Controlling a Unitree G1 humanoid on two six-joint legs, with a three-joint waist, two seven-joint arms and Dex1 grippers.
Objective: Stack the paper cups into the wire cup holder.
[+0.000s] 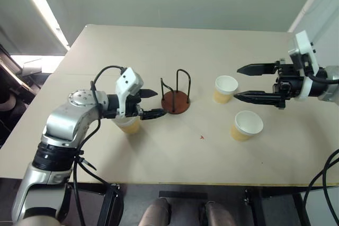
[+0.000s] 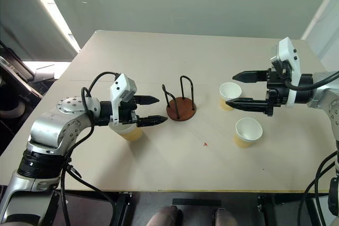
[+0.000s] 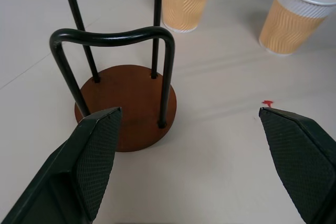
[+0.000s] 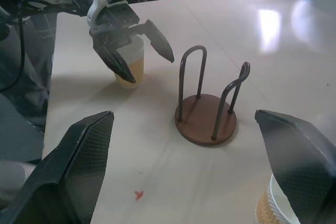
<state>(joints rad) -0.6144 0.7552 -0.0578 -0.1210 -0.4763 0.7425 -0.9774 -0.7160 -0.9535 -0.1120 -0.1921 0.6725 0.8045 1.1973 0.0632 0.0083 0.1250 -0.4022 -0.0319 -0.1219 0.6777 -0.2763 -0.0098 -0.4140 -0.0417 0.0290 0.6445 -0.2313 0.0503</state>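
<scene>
Beige table [image 1: 175, 152], wire cup holder [image 1: 176, 99] upright

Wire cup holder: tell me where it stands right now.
The wire cup holder stands empty mid-table in the head views, just right of the open left gripper, with two paper cups to its right.

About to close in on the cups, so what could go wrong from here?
1. The left gripper hangs open over a cup and close to the holder; a swing could knock either.
2. The right gripper brackets the far cup with another cup nearby; the lower finger could tip it.
</scene>
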